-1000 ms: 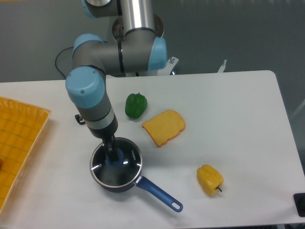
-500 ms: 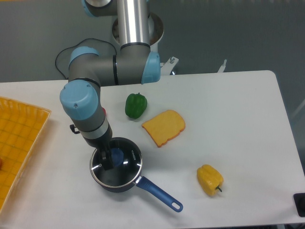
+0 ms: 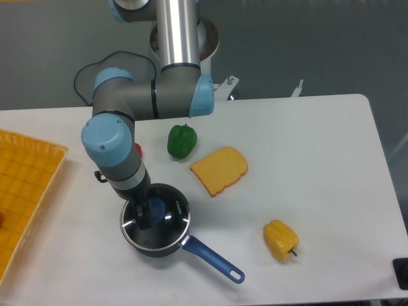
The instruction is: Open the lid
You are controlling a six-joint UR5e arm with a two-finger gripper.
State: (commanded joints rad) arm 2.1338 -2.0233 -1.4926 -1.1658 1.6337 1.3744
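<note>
A dark blue saucepan (image 3: 180, 239) with a long blue handle stands at the front left of the white table. The lid (image 3: 168, 220), clear glass with a metal rim, lies over the pan mouth and looks slightly tilted. Its round blue knob (image 3: 156, 207) shows just right of a dark finger. My gripper (image 3: 148, 213) reaches straight down into the pan mouth and is open. The second finger is hidden behind the knob and wrist.
A green pepper (image 3: 182, 141) and a slice of bread (image 3: 219, 169) lie behind and right of the pan. A yellow pepper (image 3: 280, 240) sits at the front right. An orange tray (image 3: 25, 185) fills the left edge. A small red object (image 3: 138, 149) peeks out beside the arm.
The arm's wrist has swung left and turned. The blue knob still shows beside the finger, at about the same height in the image.
</note>
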